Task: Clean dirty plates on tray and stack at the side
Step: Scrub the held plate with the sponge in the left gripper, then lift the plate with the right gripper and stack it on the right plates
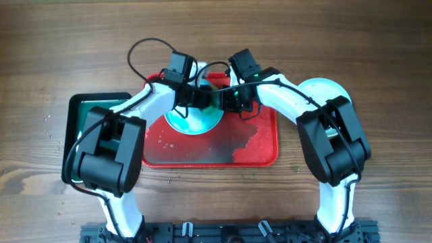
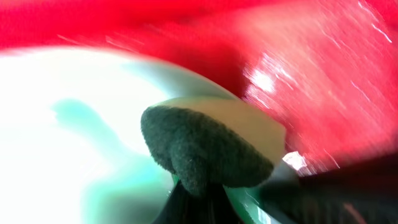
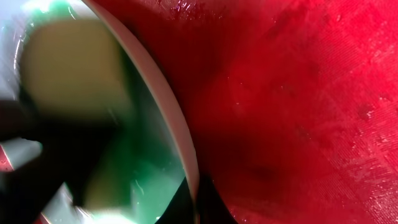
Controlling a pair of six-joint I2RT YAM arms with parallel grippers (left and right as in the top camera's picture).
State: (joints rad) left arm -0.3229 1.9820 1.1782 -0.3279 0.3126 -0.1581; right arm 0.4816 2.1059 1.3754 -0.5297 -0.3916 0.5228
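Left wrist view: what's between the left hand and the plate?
A sponge, dark green scrub side showing, against the plate; the left wrist view shows it.

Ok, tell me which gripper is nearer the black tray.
Left. The left gripper, holding the sponge over the plate, is a little right of the black tray; the right gripper is farther right, at the plate's other edge.

I see left arm (image 1: 145, 101), right arm (image 1: 287, 101): white shells, boxy black joint housings. Thin black cables (image 1: 138, 50) loop off wrists. Black too: left hand (image 1: 200, 100), right hand (image 1: 225, 101), base rail (image 1: 223, 233).
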